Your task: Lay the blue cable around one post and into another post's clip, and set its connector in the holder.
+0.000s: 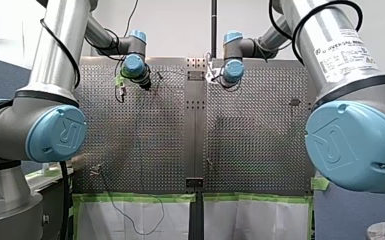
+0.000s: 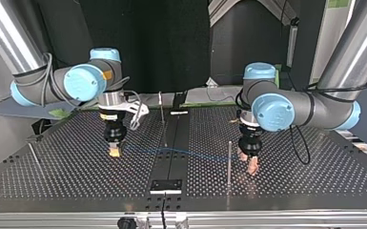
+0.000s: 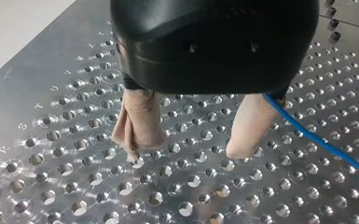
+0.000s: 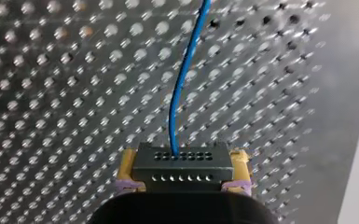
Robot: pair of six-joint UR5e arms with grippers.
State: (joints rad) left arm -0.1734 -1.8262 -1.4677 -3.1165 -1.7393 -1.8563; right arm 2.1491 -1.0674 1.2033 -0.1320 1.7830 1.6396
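- Grip on the connector [image 4: 182, 167] is firm: my right gripper [image 2: 115, 150] clamps this black block between its 2 yellow pads [image 4: 127, 164].
- In the top view that gripper stands low over the perforated table [image 2: 314, 176], left of the centre strip.
- The blue cable [image 2: 186, 152] leaves the connector's front face and runs right across the centre strip, close over the table, toward my left gripper [image 3: 186, 154].
- It reaches a thin upright post [image 2: 229, 164] standing just left of my left gripper; I cannot tell which side of the post it passes.
- My left gripper is released: its 2 beige fingers [image 3: 140, 121] are spread apart, tips near the table, with nothing between them.
- In the left wrist view the cable comes out at 1 finger's root, on its outer side, and slants away over the holes.
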